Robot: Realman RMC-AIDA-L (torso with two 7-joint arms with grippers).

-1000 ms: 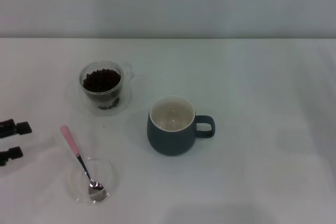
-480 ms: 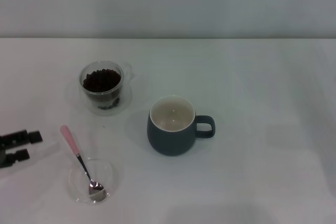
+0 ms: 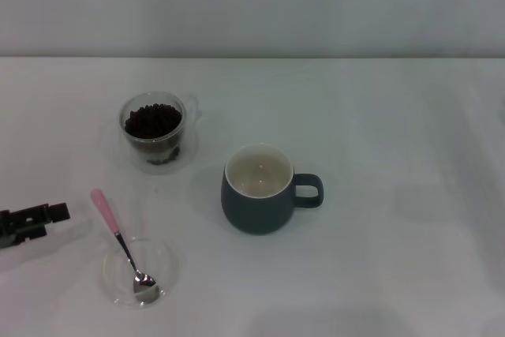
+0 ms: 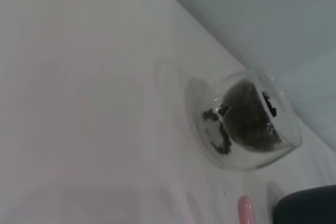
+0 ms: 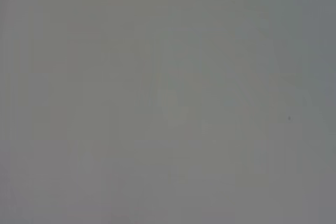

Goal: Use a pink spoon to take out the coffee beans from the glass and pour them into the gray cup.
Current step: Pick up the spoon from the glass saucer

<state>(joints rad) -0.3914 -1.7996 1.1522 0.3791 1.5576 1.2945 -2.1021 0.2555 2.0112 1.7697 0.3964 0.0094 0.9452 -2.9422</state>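
The pink spoon (image 3: 105, 212) lies with its silver bowl in a flat clear dish (image 3: 164, 262) and its pink handle pointing to the back left. The glass (image 3: 154, 132) holds the coffee beans (image 3: 152, 120) at the back left. The gray cup (image 3: 256, 199) stands in the middle, handle to the right, and I see no beans in it. My left gripper (image 3: 43, 221) is open at the left edge, just left of the spoon handle. The left wrist view shows the glass (image 4: 210, 129), the beans (image 4: 249, 121), the handle tip (image 4: 245, 211) and the cup's edge (image 4: 307, 205). The right gripper is out of view.
The white table (image 3: 394, 155) runs back to a grey wall. The right wrist view shows only a plain grey surface.
My left gripper has moved right toward the spoon handle and turned, so its two fingers now look closer together. The spoon, glass and cup have not moved.
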